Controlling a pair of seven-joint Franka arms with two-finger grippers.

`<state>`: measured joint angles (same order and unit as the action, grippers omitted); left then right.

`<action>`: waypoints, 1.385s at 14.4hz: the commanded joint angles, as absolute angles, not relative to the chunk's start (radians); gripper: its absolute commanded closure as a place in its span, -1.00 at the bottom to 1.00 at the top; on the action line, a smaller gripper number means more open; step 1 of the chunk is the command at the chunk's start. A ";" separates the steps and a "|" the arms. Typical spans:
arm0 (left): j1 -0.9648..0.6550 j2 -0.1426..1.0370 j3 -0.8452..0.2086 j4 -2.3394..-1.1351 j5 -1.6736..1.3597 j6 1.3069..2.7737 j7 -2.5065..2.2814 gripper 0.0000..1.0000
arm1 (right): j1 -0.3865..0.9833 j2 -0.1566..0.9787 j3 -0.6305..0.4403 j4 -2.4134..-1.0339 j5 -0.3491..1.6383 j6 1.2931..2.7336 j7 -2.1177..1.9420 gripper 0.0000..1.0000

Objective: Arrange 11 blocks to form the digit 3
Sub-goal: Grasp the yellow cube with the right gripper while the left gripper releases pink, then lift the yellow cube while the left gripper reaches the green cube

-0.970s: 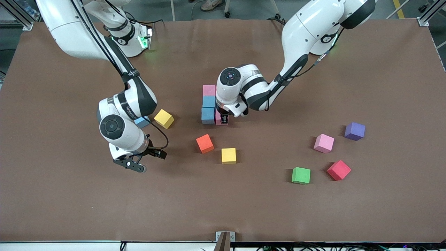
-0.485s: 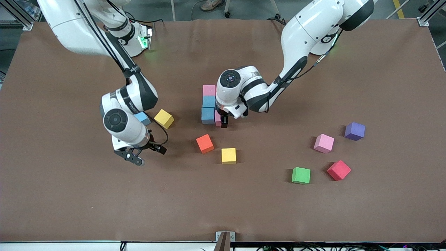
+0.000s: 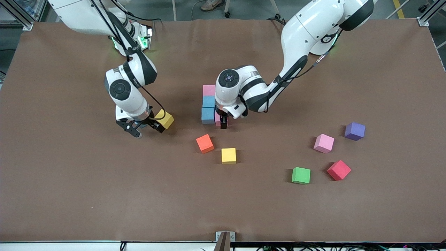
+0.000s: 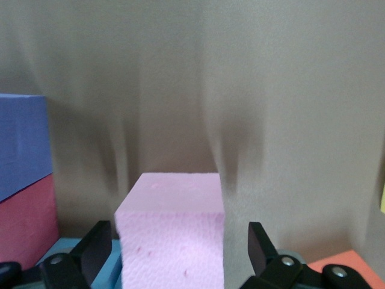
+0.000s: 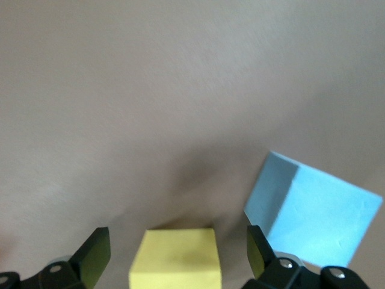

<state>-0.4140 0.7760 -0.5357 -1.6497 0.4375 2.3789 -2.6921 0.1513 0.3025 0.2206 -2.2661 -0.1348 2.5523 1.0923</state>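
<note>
The left end effector (image 4: pixel 174 253) sits released around a matte pink foam cube (image 4: pixel 171 241), snug beside the blue cubes (image 3: pixel 208 108) mid-bench. The right end effector (image 5: pixel 174 256) hangs spread over a yellow cube (image 5: pixel 175 257). Loose square-edged blocks (image 3: pixel 301 175) dot the brown bench (image 3: pixel 69 195).

A brown table cover (image 3: pixel 223 202) lies flat over the whole work surface, and it has a few soft creases. At the edge nearest to the front camera a small metal bracket (image 3: pixel 225 236) sits at the middle, with dark cables (image 3: pixel 313 246) running along under that edge. Above the table's top edge there is grey floor (image 3: pixel 244 10), with aluminium frame posts (image 3: pixel 428 15) at the corners and a shoe (image 3: pixel 211 4).
</note>
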 commanded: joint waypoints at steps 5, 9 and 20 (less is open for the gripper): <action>-0.368 0.588 -0.560 -1.649 0.454 2.298 -2.654 -1.00 | 0.218 0.288 0.229 -2.310 -0.143 2.568 1.170 -1.00; -0.318 0.581 -0.561 -1.505 0.427 2.147 -2.447 -1.00 | 0.227 0.288 0.229 -2.310 -0.143 2.554 1.177 -1.00; -0.016 0.612 -0.554 -1.424 0.319 2.037 -1.596 -1.00 | 0.238 0.299 0.229 -2.310 -0.144 2.534 1.173 0.87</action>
<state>-0.0605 0.5895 -0.5454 -1.4465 0.3291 2.0596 -1.7541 0.2289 0.3095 0.2264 -2.3004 -0.1348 2.5362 1.1568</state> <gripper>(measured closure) 0.000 0.348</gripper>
